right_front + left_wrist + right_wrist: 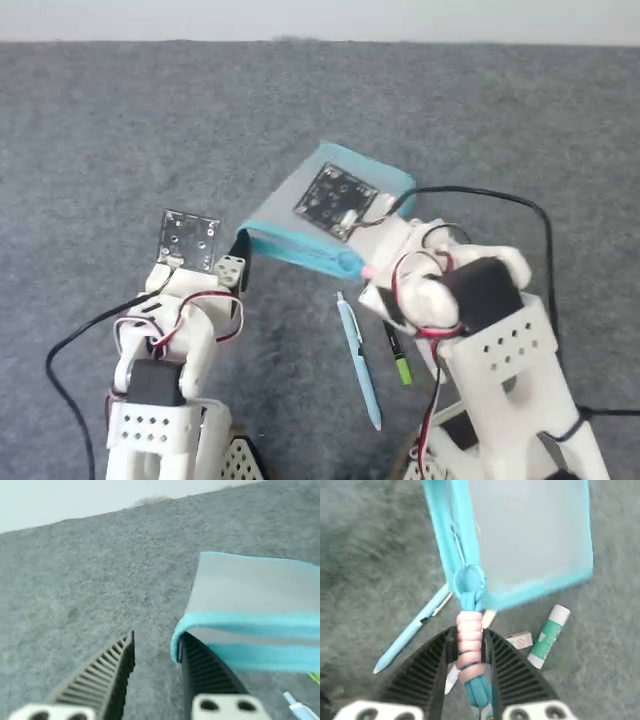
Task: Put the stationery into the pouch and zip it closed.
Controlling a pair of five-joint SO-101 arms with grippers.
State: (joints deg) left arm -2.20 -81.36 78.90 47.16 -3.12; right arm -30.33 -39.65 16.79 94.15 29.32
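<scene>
The pouch [275, 220] is translucent grey with a teal border and zipper edge, and it is tilted up off the grey carpet. My right gripper [469, 635] is shut on the pink and teal zipper pull [469, 630] at the pouch's [530, 535] corner; in the high view this gripper [372, 268] sits at the pouch's right end. My left gripper [157, 645] stands open at the other end, and the teal edge of the pouch [250, 600] rests against one finger [205, 672]. On the carpet lie a blue pen [358, 365], a green marker [398, 355], a glue stick [547, 636] and a small eraser [517, 641].
Grey carpet [120, 130] covers the table, with open room to the left and behind the pouch. Black cables [520, 205] run from the right arm. The loose stationery lies between the two arm bases, just in front of the pouch.
</scene>
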